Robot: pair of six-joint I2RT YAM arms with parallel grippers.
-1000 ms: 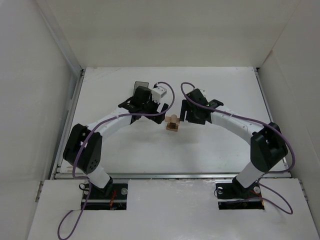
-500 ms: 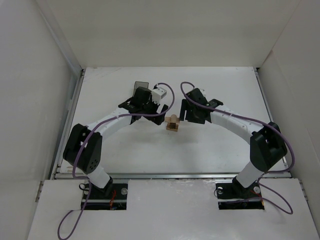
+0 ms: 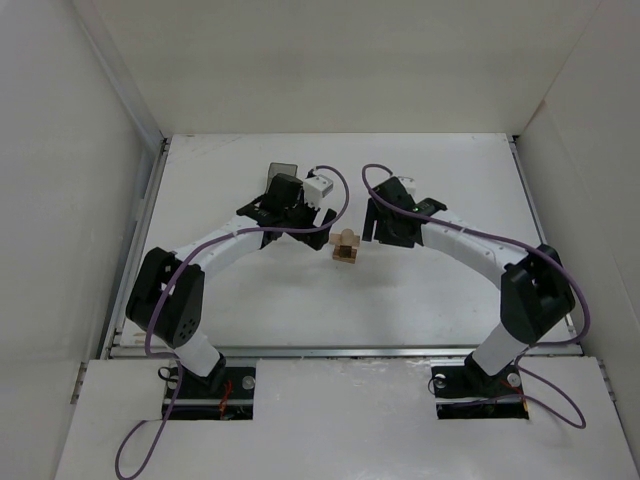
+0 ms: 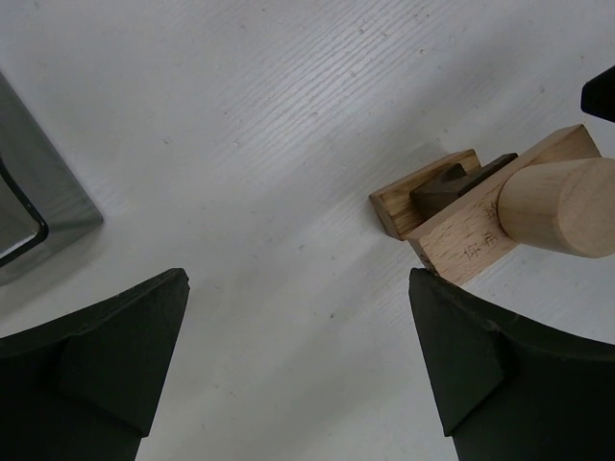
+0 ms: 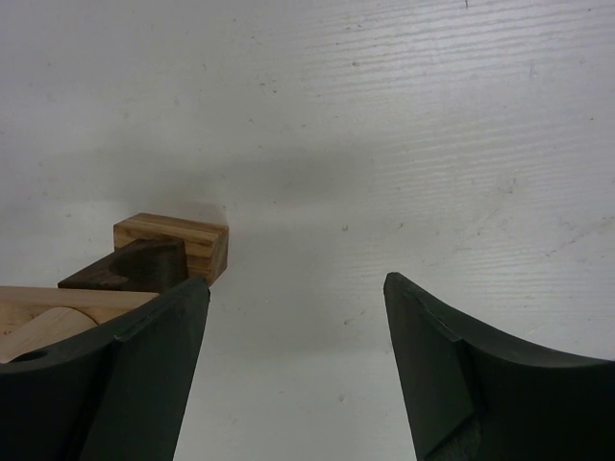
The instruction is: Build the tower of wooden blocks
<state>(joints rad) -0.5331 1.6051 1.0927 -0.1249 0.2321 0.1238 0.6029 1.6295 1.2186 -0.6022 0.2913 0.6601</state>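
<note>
The wood block tower [image 3: 346, 246] stands on the white table between my two grippers: a tan block at the bottom, a dark piece, a crosswise tan block and a round peg on top. It shows at the right in the left wrist view [image 4: 480, 206] and at the left edge in the right wrist view [image 5: 159, 254]. My left gripper [image 3: 316, 226] [image 4: 298, 288] is open and empty, just left of the tower. My right gripper [image 3: 374, 228] [image 5: 296, 283] is open and empty, just right of it.
A dark translucent grey bin [image 3: 283, 172] lies behind the left gripper; its corner shows in the left wrist view [image 4: 34, 216]. White walls enclose the table on the left, back and right.
My right gripper has drawn slightly back and to the right, away from the tower. The left arm and the tower have not moved.
</note>
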